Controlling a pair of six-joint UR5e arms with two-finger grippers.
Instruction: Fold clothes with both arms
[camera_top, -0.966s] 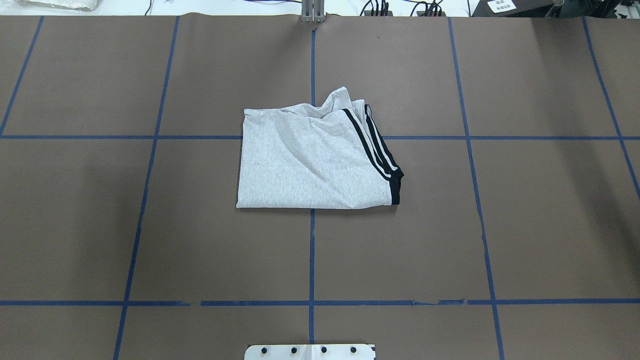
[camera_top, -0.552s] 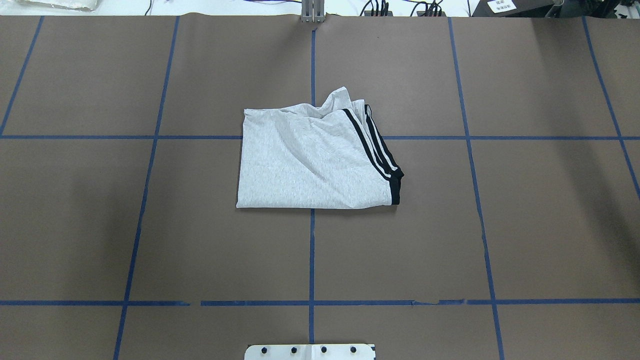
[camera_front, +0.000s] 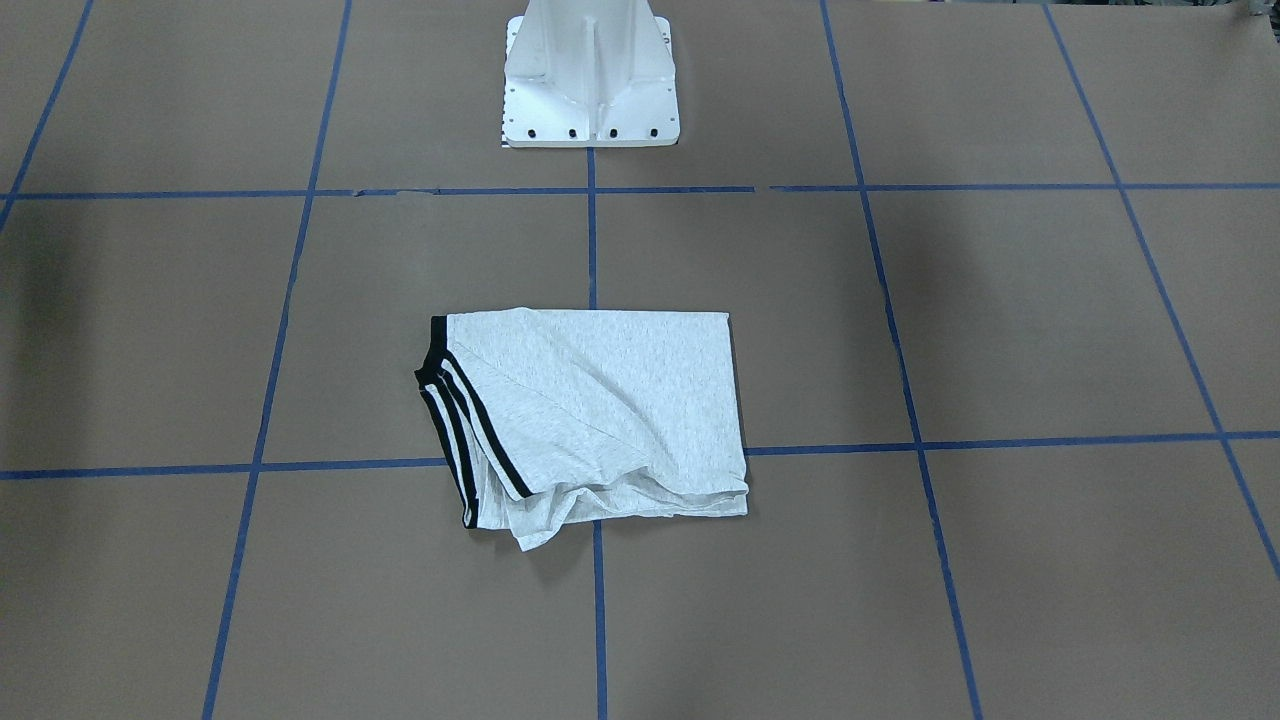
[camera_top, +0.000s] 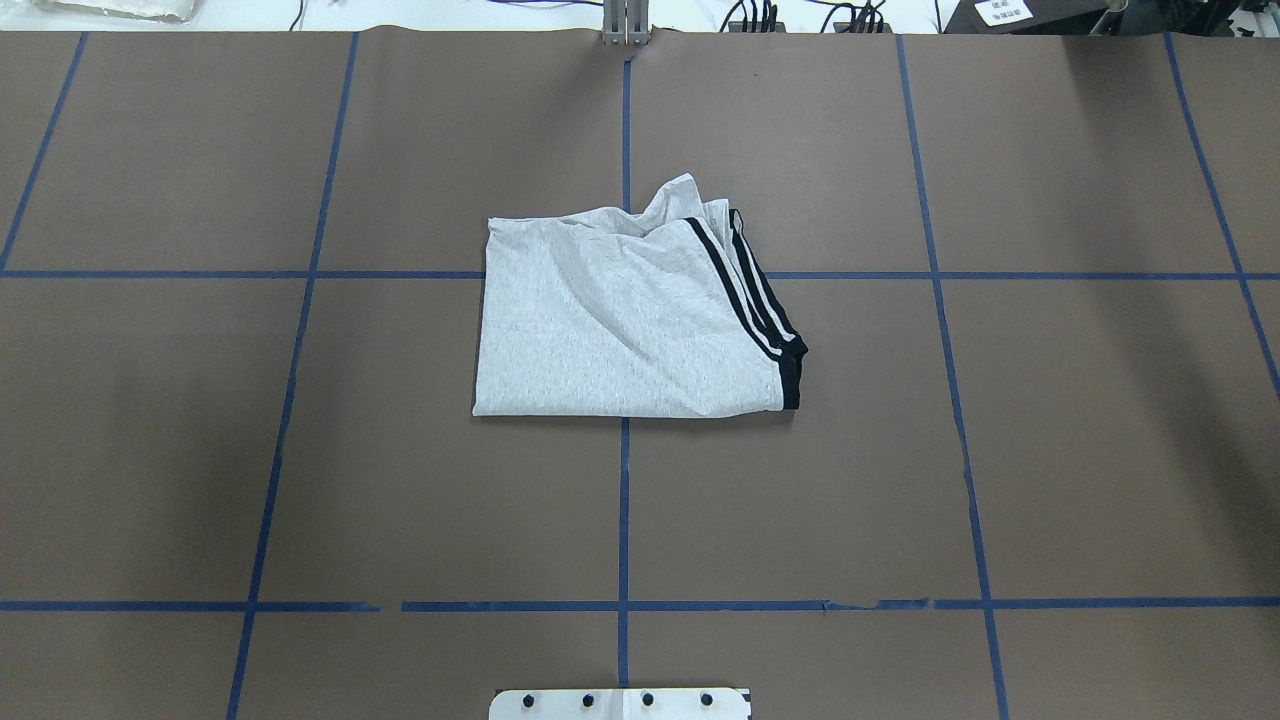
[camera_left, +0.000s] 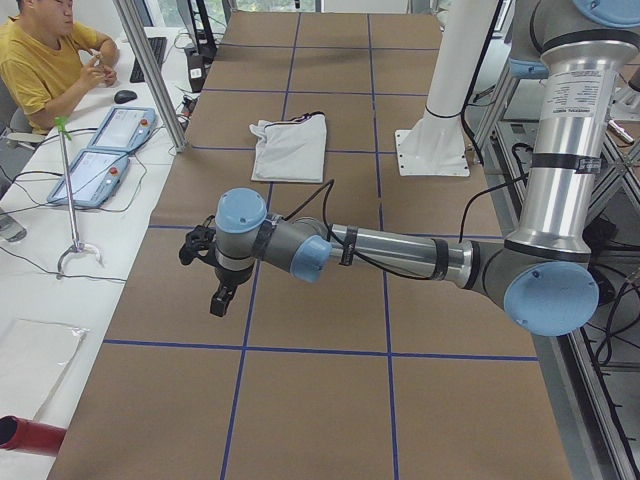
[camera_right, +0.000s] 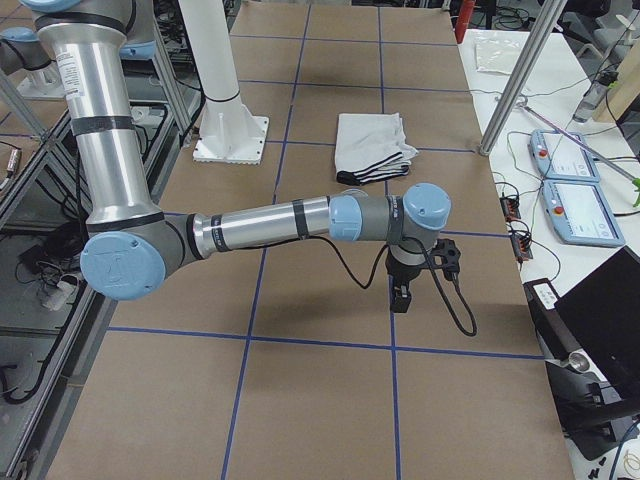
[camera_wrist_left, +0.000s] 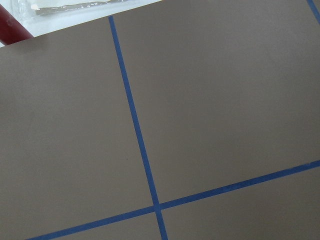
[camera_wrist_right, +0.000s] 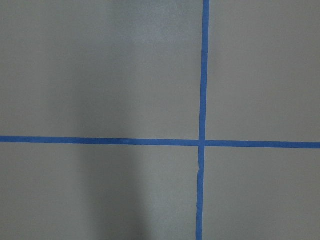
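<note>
The T-shirt had not shifted. I counted one folded T-shirt (camera_top: 620, 330) at the centre of the counter (camera_top: 1100, 450), with open surface around every edge. Two claws, left claw (camera_left: 216, 306) and right claw (camera_right: 397, 304), hung well apart from it; both were empty, though I could not tell whether they were open or closed.

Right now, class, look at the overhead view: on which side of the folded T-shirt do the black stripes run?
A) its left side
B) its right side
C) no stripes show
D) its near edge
B: in the overhead view the black stripes slant down the right side of the T-shirt, while its left side is plain grey.
</note>
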